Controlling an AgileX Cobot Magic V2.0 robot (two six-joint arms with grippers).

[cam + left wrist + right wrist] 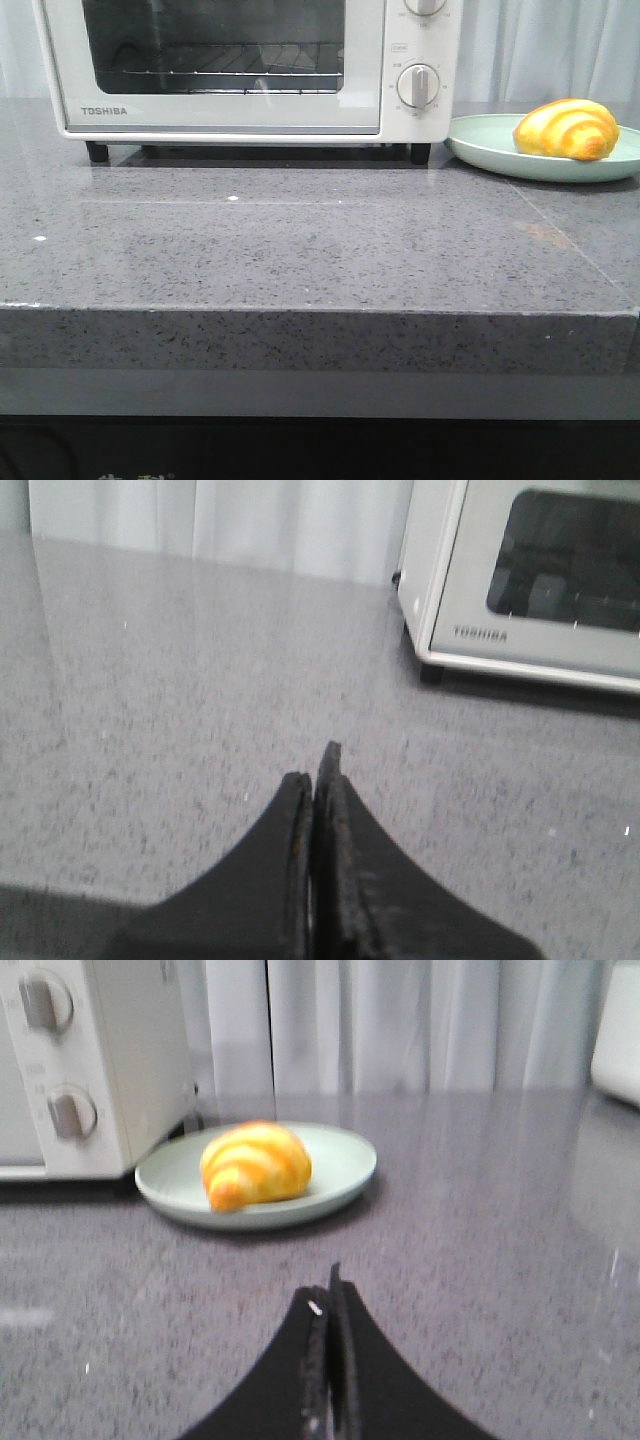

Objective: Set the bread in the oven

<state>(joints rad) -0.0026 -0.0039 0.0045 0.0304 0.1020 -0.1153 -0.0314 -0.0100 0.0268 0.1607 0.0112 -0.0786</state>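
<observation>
The bread (567,128), a glossy yellow roll with orange-brown stripes, lies on a pale green plate (480,140) at the back right of the grey counter; it also shows in the right wrist view (254,1164). The white TOSHIBA oven (250,65) stands at the back, its glass door closed, and shows in the left wrist view (530,580) too. My left gripper (315,770) is shut and empty above bare counter, left of the oven. My right gripper (327,1285) is shut and empty, a short way in front of the plate. Neither gripper shows in the front view.
The plate (340,1160) sits right beside the oven's dial side (60,1110). A white curtain (400,1020) hangs behind the counter. A white object (618,1030) stands at the counter's far right. The counter's front edge (320,312) runs across the front view.
</observation>
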